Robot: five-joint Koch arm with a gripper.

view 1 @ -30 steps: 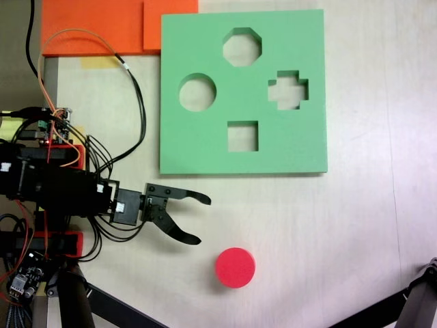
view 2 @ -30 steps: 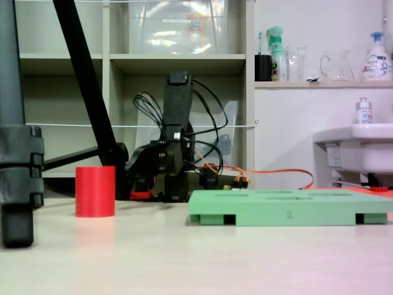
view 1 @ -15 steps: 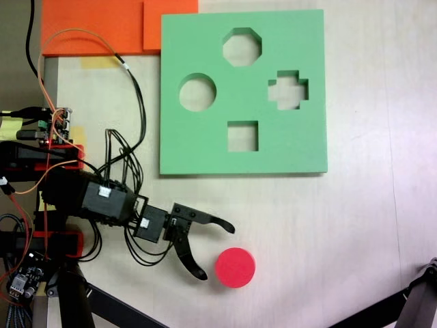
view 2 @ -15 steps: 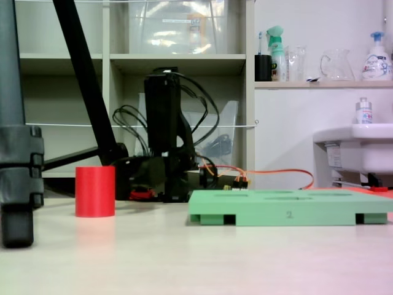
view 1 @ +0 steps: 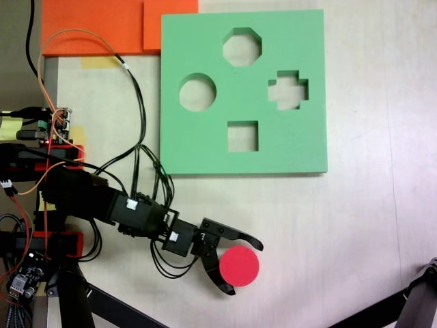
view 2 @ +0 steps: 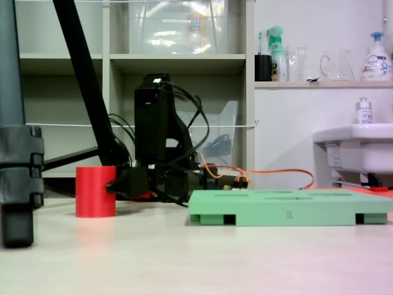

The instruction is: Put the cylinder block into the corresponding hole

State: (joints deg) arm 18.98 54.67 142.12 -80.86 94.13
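In a fixed view from above, the red cylinder block (view 1: 240,266) stands on the pale table below the green foam board (view 1: 205,147). My black gripper (view 1: 244,268) is open, one finger along the block's upper edge and the other at its lower left, so the block sits between the jaws. The round hole (view 1: 197,93) lies on the board's left side, far above the block. In the low fixed view the block (view 2: 95,191) stands upright with the gripper (view 2: 126,183) against its right side, and the board (view 2: 288,208) lies flat to the right.
The board also has an octagonal cut-out (view 1: 242,46), a cross cut-out (view 1: 287,90) and a square cut-out (view 1: 242,137). Orange foam sheets (view 1: 102,24) lie at the top left. Cables (view 1: 140,123) loop by the arm's base. Tripod legs (view 1: 416,301) cross the lower corners.
The arm has stretched out to the right and downward in the view from above, bringing its open jaws from the left of the block to either side of it. The block has shifted slightly to the right.
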